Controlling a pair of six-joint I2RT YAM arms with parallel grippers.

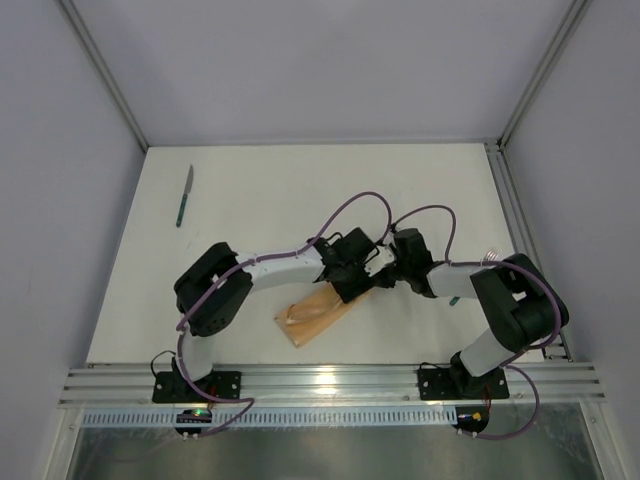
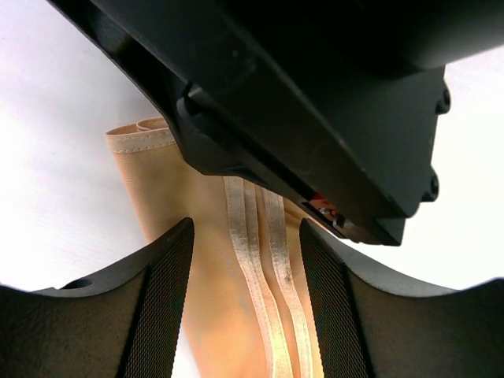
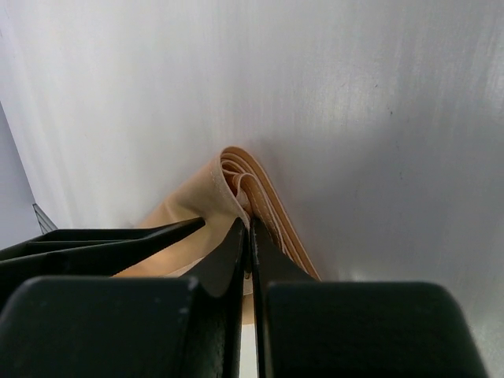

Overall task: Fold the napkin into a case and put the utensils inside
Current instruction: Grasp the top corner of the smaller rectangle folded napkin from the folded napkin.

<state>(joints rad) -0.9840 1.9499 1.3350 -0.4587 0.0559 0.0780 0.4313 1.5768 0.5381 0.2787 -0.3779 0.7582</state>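
Over the far end of the napkin (image 1: pixel 310 320), right fingers (image 3: pixel 230 260) are pinching its layered edge and left fingers (image 2: pixel 165 291) are hanging wide; folding is seemingly finishing, with the knife (image 1: pixel 185 196) lying far beyond it.

One napkin (image 1: pixel 315 315), one knife (image 1: pixel 185 197), one left pincer (image 2: pixel 246 236), one right pincer (image 3: pixel 250 224).

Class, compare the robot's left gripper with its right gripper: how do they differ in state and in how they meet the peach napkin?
The left gripper has its fingers spread wide, while the right gripper is closed. The left gripper straddles the napkin over its layered edges without clamping it. The right gripper appears to pinch a folded edge. Both sit close together at the napkin's far end.
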